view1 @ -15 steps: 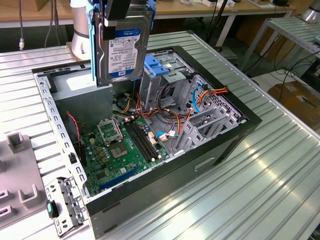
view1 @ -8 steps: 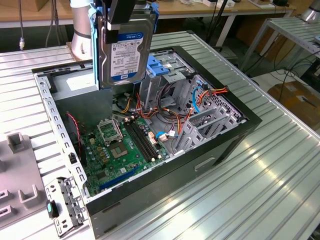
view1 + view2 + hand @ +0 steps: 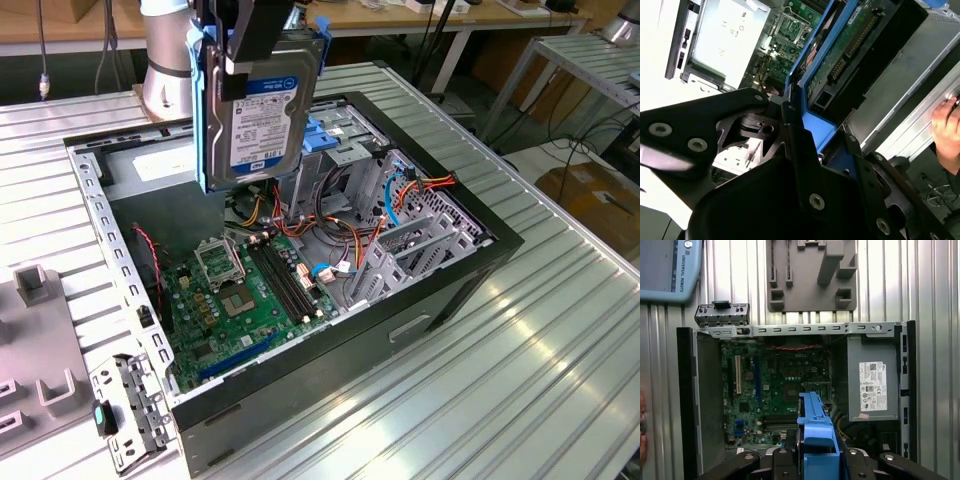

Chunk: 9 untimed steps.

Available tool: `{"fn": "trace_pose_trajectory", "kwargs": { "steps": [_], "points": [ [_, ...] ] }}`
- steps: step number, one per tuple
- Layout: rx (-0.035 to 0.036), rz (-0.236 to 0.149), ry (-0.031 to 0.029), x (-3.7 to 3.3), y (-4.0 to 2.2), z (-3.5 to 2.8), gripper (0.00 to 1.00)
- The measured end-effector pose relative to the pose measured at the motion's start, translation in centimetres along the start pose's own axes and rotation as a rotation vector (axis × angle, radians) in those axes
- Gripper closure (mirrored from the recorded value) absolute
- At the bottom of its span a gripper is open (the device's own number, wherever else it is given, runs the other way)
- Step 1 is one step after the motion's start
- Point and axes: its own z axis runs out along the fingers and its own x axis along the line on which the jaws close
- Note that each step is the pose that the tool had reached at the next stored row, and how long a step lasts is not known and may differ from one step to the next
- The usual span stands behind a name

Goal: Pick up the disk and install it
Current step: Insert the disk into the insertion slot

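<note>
While the disk (image 3: 265,115) hangs upright over the uncovered computer case (image 3: 470,270), the gripper (image 3: 243,60), upper middle of the exterior view, is clamped tight on its top end.

Disk: label faces the camera, with a blue side rail (image 3: 203,120) down its edge. Its lower end is clear above the motherboard (image 3: 250,300) and touches nothing in the case.

Step in hand, as I judge it: carrying the disk toward the metal cage (image 3: 350,170) at centre frame, just right of the disk.

To do it well:
- Hold the disk plumb, with the rails parallel to the cage guides.
- Steer wide of the orange and yellow cables (image 3: 335,225) below the cage.
- Avoid any twist that could loosen the hold on the plastic rails.
- Go slowly; a person's hand (image 3: 946,125) shows in the second wrist view, near the work.
</note>
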Motion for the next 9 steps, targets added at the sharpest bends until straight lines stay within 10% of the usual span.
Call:
{"fn": "trace_pose_trajectory", "kwargs": {
  "steps": [9],
  "points": [
    [0.0000, 0.000, 0.0000, 1.89, -0.25, 0.03, 0.63]
  ]
}}
